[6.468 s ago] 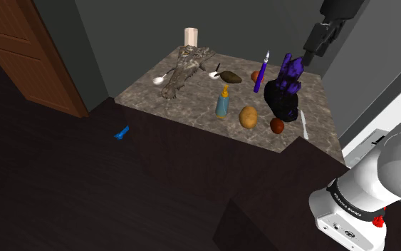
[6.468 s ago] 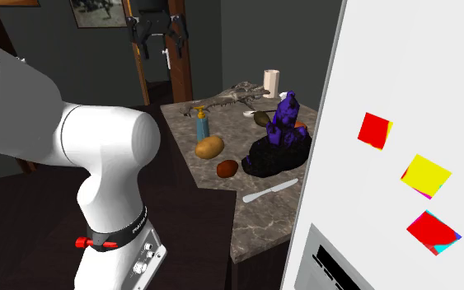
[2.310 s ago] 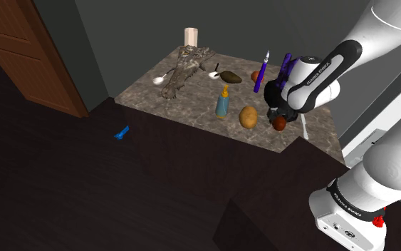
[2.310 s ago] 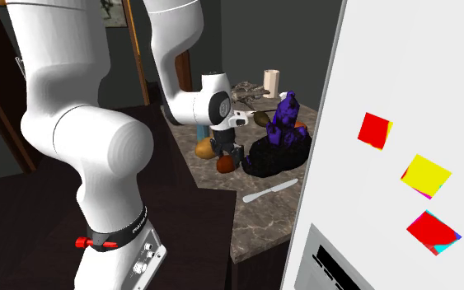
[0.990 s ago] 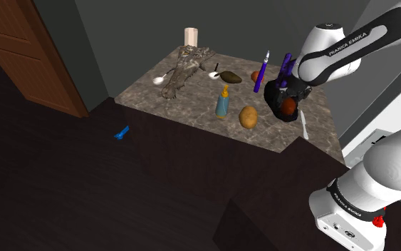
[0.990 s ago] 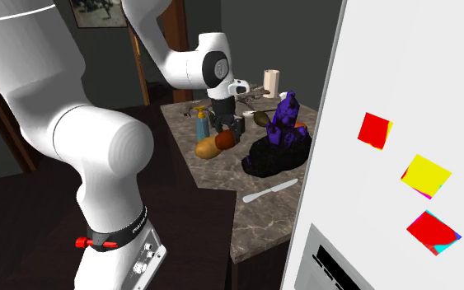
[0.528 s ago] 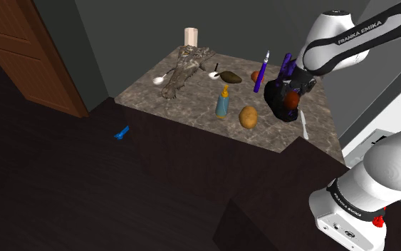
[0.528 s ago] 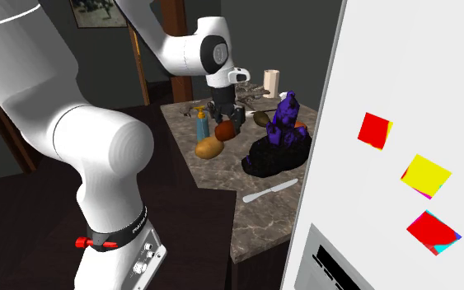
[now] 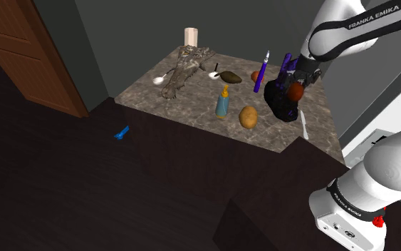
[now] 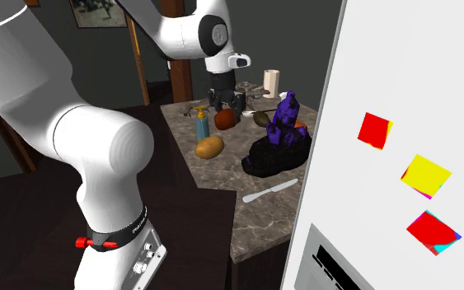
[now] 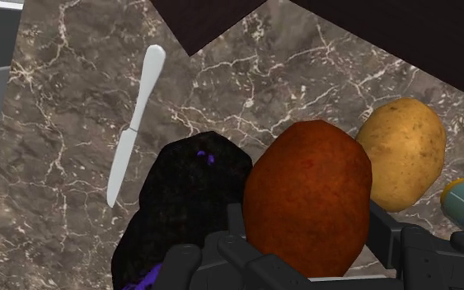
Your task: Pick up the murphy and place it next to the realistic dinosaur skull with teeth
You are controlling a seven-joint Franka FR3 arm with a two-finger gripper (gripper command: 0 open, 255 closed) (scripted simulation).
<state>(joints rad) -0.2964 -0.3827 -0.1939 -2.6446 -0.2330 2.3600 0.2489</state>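
The reddish-brown potato (image 9: 295, 92) is off the table (image 9: 191, 100) now. Seconds ago it lay at the near right of the shoulder view, beside the black rock with purple crystals (image 9: 280, 108). The jaws closed round it there and have carried it up. In the wrist view they clasp the potato (image 11: 306, 198) on both sides. Below it lie the rock (image 11: 180, 198), the white knife (image 11: 135, 123) and a yellow potato (image 11: 401, 152).

In the second exterior view the held potato (image 10: 225, 119) hangs clear above the table, near the blue bottle (image 10: 201, 125). The yellow potato (image 10: 209, 147) rests untouched nearer the camera.

The pick looks done, so the carry is the step in hand. The dinosaur skull (image 9: 184, 68) sits at the far left of the table in the shoulder view, well apart from the jaws. The bottle (image 9: 222, 103) and a few small things stand between. The arm (image 9: 348, 32) will likely need to keep its height over them, then lower onto bare marble beside the skull.
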